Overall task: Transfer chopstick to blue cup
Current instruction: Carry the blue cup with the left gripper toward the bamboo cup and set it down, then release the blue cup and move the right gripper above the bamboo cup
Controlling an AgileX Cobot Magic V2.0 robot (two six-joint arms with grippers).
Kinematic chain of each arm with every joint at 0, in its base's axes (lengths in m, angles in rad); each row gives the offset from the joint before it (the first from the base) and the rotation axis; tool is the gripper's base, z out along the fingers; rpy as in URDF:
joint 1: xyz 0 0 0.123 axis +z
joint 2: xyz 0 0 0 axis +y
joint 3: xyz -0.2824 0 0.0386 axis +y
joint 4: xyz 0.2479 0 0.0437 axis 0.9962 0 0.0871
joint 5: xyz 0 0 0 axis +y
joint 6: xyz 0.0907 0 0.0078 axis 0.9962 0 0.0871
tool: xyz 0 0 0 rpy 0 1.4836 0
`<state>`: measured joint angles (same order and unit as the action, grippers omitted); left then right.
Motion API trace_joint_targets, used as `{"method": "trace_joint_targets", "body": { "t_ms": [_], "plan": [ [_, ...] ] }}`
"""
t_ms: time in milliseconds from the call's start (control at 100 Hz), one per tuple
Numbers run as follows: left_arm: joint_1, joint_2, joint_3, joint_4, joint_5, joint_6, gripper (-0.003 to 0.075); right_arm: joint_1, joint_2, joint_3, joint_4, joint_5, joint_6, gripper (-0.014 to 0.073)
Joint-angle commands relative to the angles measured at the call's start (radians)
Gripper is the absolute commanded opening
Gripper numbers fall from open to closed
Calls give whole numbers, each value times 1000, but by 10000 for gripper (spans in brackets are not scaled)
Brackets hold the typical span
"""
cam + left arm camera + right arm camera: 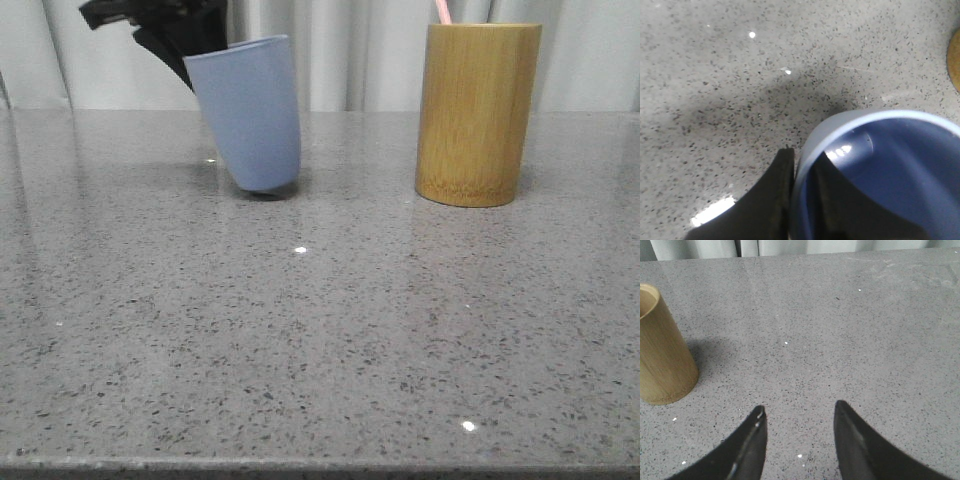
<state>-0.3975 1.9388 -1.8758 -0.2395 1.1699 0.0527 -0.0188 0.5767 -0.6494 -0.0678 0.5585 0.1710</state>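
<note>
— Chopstick?
— Pink tip poking from the bamboo cylinder, right of the blue cup.
— Cup?
— Tilted, base touching the surface — left end effector pinches its rim. Right end effector gapes wide, holding nothing.

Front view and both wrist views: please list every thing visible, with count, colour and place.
blue cup: one, light blue, tilted, held at its rim, left part of the table.
bamboo holder: one, tan, upright, right part of the table.
chopstick: one, pale pink, tip sticking out of the bamboo holder.
table: one, speckled grey stone.
curtain: pale grey, behind the table.
left pincer: black, clamped over the cup's rim.
right pincer: black, open, above bare table.
</note>
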Motion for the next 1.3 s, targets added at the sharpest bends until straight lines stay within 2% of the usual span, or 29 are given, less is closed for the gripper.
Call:
{"method": "trace_joint_targets", "body": {
  "t_ms": [0, 150, 200, 440, 560, 920, 1140, 1290],
  "plan": [
    [-11, -43, -40, -24, -24, -11, -19, -1, 10, -29, -11, -69, -2, 339],
    [-11, -42, -40, -25, -11, -11, -14, -1, 10, -29, -11, -68, -2, 339],
    [-11, -42, -40, -27, -9, -11, 10, -1, 10, -29, -11, -68, -2, 339],
    [-11, -42, -40, -63, -17, -11, 322, -1, 10, -29, -11, -63, -2, 339],
    [-11, -42, -40, -74, -32, -11, 392, -1, 10, -29, -11, -58, -2, 339],
    [-11, -119, -40, -95, -50, -11, 400, -1, 10, -29, -11, -55, -2, 339],
    [-11, -240, -27, -65, -128, -11, 400, -1, 10, -30, -11, -56, -2, 339],
    [-11, -353, 56, 1, -202, -11, 383, 7, 10, -41, -11, -47, -15, 339]
  ]
}}
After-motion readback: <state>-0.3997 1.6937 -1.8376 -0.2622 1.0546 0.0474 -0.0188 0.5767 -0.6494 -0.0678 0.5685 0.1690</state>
